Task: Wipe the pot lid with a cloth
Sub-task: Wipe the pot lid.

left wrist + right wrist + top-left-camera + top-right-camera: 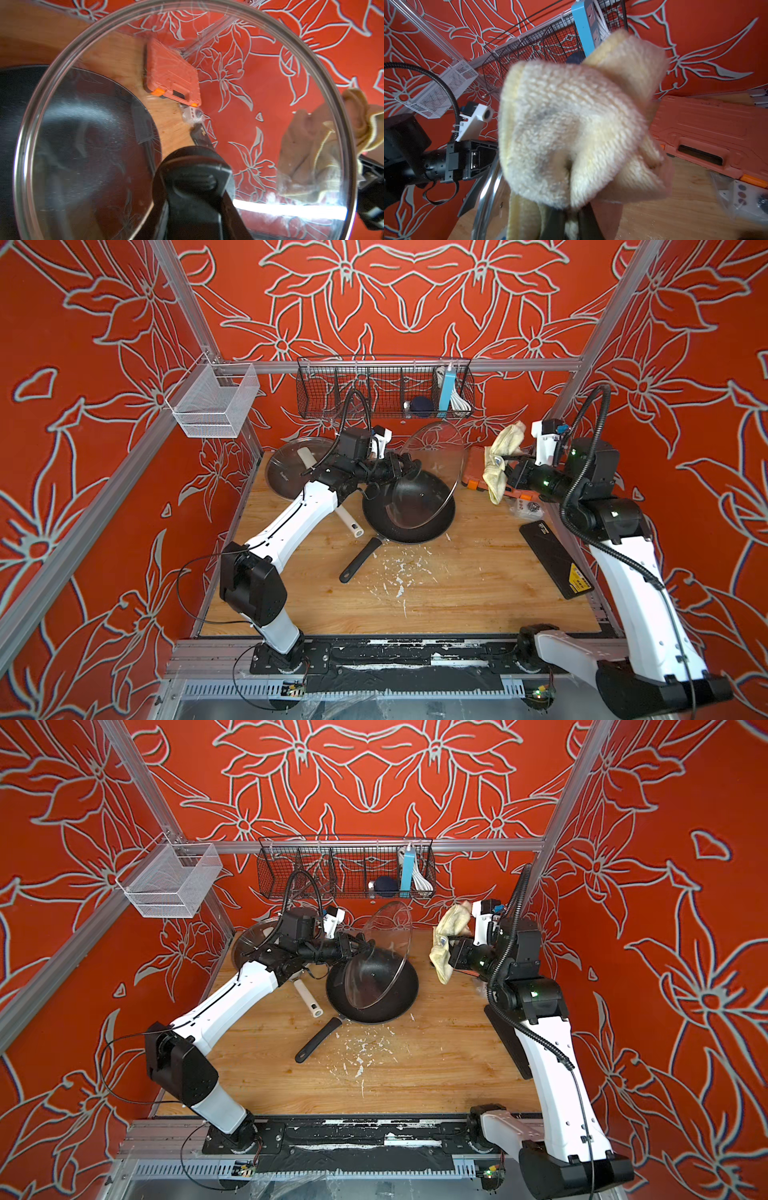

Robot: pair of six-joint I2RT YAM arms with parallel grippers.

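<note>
A clear glass pot lid (432, 472) (380, 957) stands tilted on edge over the black frying pan (411, 510). My left gripper (405, 468) (361, 946) (195, 187) is shut on the lid's black knob (195, 172), and the glass (104, 145) fills the left wrist view. A cream-yellow cloth (494, 481) (446, 936) (571, 124) with grey stains hangs bunched from my right gripper (505, 464) (451, 944) (571, 216), which is shut on it. The cloth is to the right of the lid, a short gap away, and shows through the glass in the left wrist view (307, 155).
A second glass lid (291, 468) lies at the back left, with a cream handle (347, 522) under my left arm. An orange tool case (476, 468), a bag of small parts (528, 508) and a black flat device (555, 560) sit along the right. White crumbs (399, 572) dot the wooden table. A black wire basket (382, 385) hangs behind.
</note>
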